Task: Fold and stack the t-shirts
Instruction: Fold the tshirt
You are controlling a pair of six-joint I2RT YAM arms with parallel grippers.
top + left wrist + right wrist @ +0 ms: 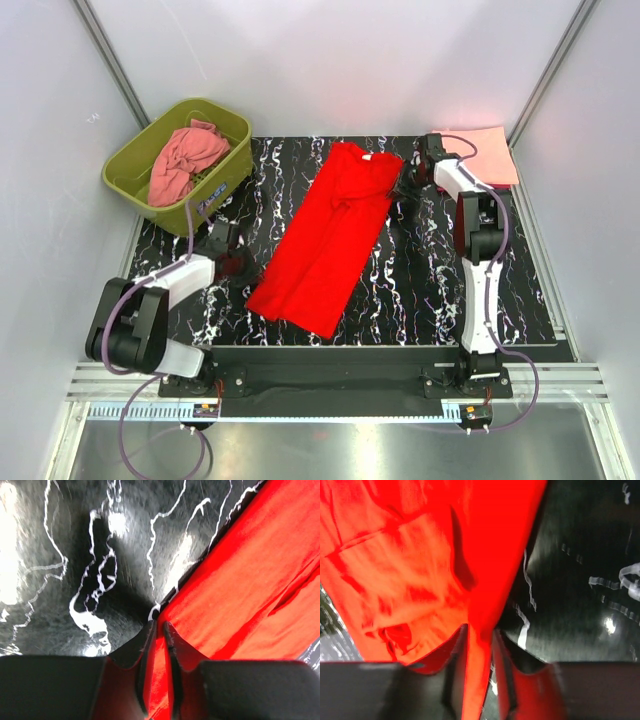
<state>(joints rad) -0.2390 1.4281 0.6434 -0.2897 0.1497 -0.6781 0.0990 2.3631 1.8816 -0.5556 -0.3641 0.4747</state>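
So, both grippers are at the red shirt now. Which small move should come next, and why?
Probably lift both grippers a little, together. The left gripper pinches the near left edge of the red t-shirt, the right gripper pinches its far right edge, and the shirt lies mostly flat on the table, so the edges must rise before any fold.

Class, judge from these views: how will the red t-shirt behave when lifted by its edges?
Probably floppy: the red t-shirt lies creased and flat, and bunches into a ridge at the right gripper. Likely light, being thin cloth. It would probably sag between held points.
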